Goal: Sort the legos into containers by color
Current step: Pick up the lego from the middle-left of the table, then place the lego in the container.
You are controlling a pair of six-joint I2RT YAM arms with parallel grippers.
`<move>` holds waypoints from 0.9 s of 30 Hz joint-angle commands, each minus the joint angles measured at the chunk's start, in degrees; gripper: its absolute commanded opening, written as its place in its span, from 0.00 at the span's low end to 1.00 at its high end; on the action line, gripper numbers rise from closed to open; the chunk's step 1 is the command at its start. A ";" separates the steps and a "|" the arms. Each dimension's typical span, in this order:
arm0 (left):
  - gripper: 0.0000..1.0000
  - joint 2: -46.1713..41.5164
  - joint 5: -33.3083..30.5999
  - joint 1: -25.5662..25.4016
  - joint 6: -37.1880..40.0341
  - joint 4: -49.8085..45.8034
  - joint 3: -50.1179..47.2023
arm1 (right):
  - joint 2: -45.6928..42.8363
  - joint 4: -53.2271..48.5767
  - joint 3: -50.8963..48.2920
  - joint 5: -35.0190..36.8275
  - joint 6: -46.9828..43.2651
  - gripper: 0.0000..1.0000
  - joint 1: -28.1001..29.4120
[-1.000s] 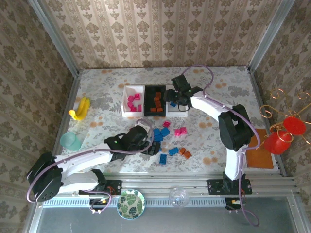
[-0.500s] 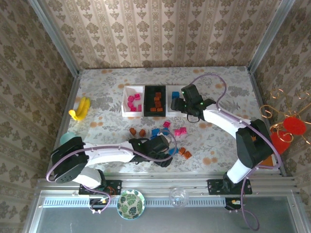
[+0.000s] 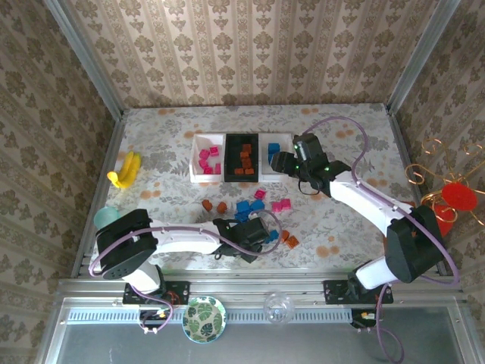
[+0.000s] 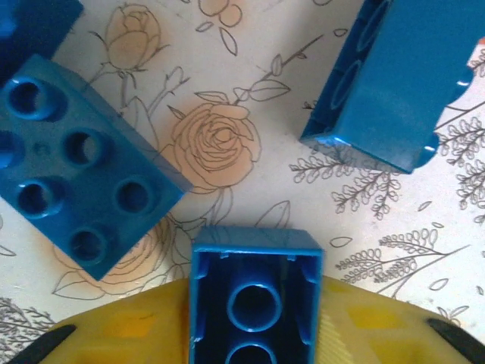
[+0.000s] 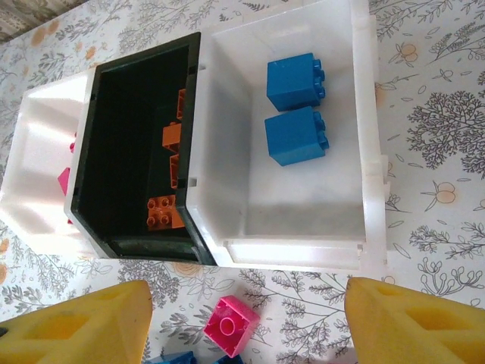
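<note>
Left wrist view: a blue brick (image 4: 255, 262) is pinched end-on by the left gripper (image 4: 255, 326); its white tray (image 5: 303, 201) is found far-right, nearer the right gripper (image 5: 250, 322), spread wide, empty.

the table (image 3: 356, 136), spread with a flowered cloth, bears a white tray (image 3: 195, 163), a black tray (image 5: 129, 121) and a second white tray (image 5: 364, 152), touching in a row. nearer lie loose blue legos (image 3: 245, 206), pink legos (image 3: 281, 205) and orange legos (image 3: 206, 205). at the left are a banana (image 3: 125, 168) and a teal cup (image 3: 106, 218).

Blue brick (image 4: 256, 292) pinched between yellow fingers (image 4: 129, 327), hollow side showing; left brick (image 4: 76, 163), upper-right brick (image 4: 398, 76) loose on cloth (image 4: 220, 144).
</note>
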 commanded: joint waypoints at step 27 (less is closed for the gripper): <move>0.27 9.02 12.68 25.35 10.36 7.56 31.09 | -19.81 -3.30 -21.12 1.58 3.93 0.70 -0.29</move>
